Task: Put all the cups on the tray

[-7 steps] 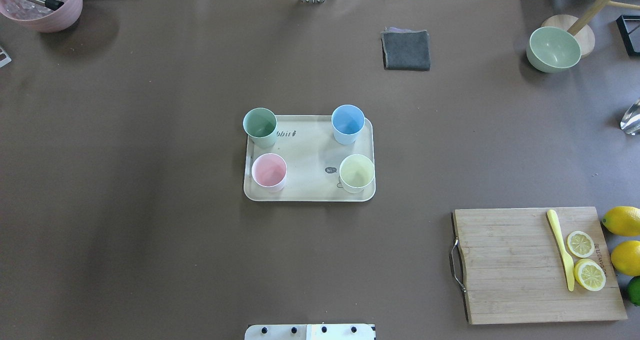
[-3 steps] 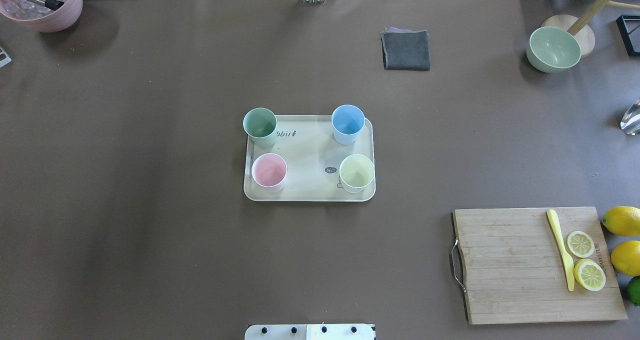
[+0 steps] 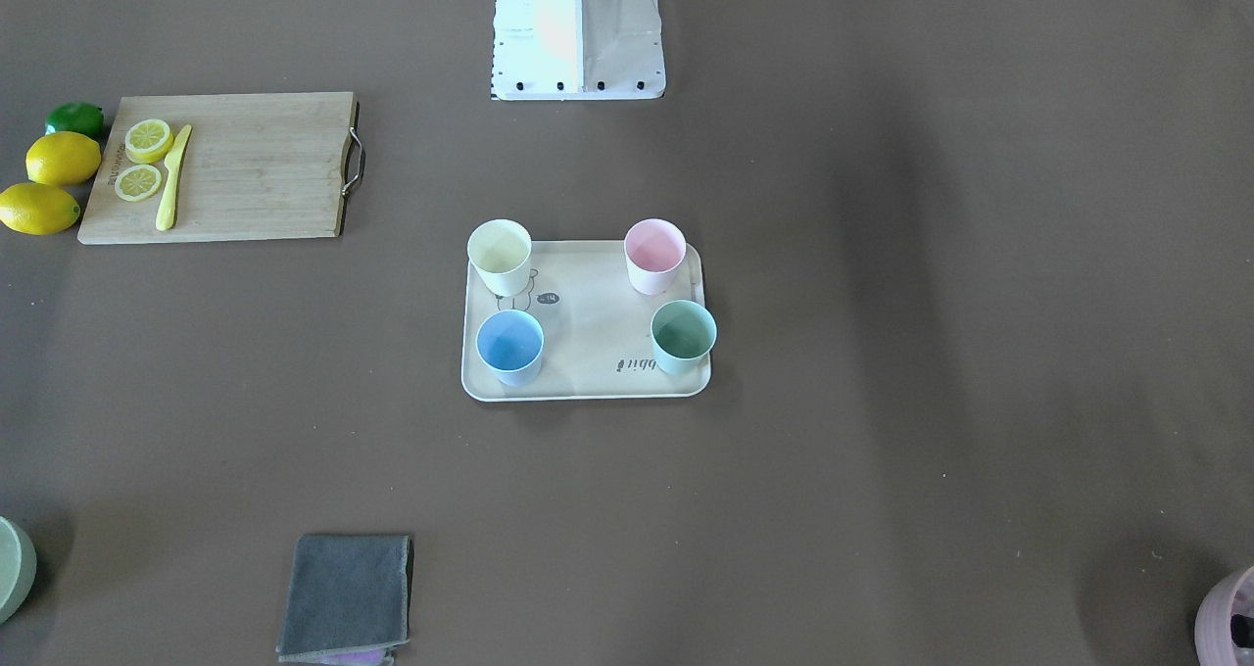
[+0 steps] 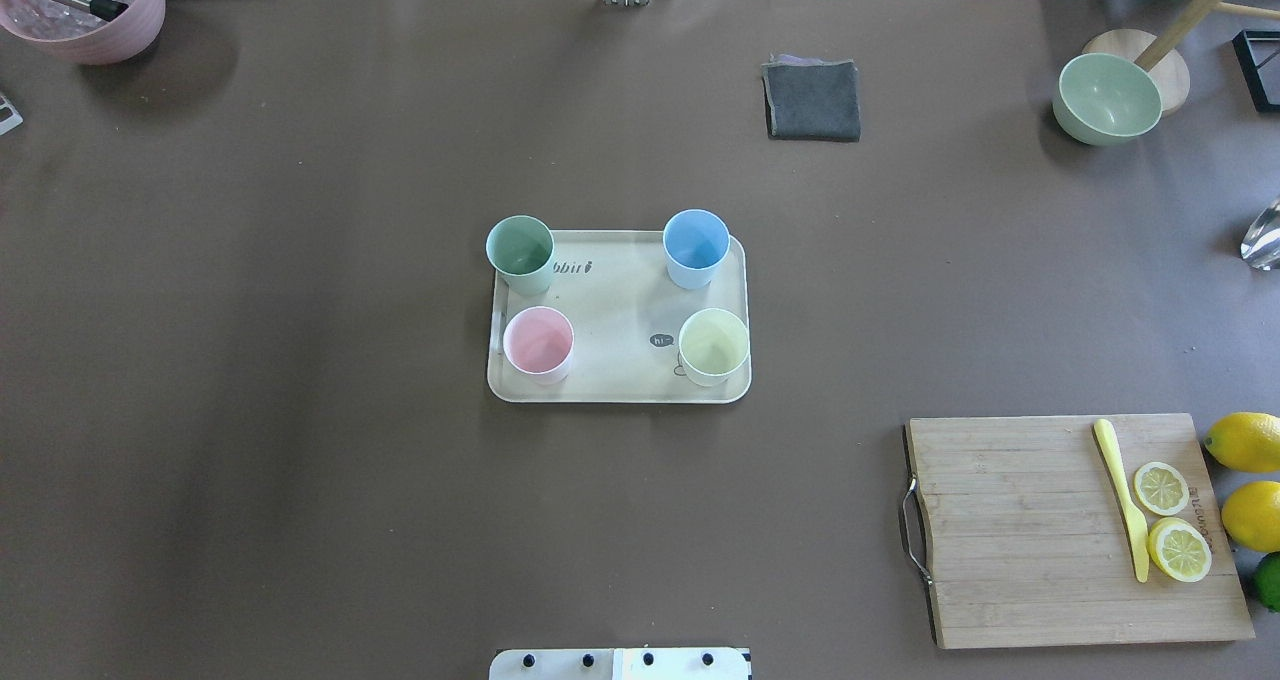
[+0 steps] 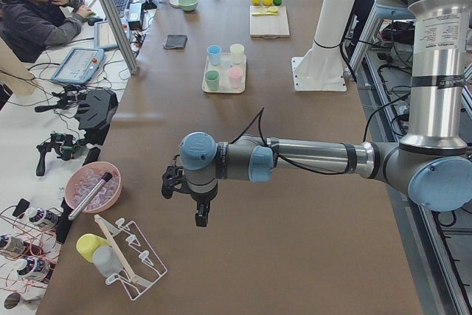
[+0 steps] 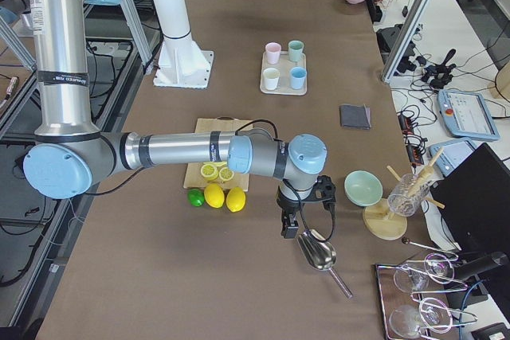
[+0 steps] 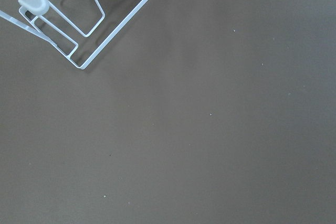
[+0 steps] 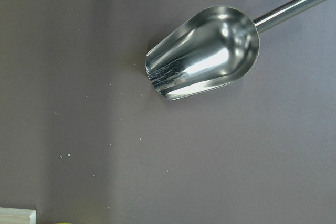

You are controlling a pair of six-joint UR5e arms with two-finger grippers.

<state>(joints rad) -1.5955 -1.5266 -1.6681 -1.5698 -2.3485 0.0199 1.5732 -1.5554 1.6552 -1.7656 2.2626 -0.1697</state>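
Note:
The cream tray (image 4: 620,305) lies mid-table. All four cups stand upright on it, one near each corner: mint green (image 4: 520,248), light blue (image 4: 696,243), pale pink (image 4: 538,341), pale yellow (image 4: 713,344). The front-facing view shows the same tray (image 3: 588,338) and cups. My left gripper (image 5: 200,215) shows only in the exterior left view, high over bare table far from the tray. My right gripper (image 6: 287,227) shows only in the exterior right view, above a metal scoop. I cannot tell whether either is open or shut.
A wooden cutting board (image 4: 1010,530) with lemon slices and a yellow knife lies front right, with lemons beside it. There is a grey cloth (image 4: 812,100), a green bowl (image 4: 1107,97) and a pink bowl (image 4: 85,10). A scoop (image 8: 205,59) lies under the right wrist and a wire rack (image 7: 79,19) under the left.

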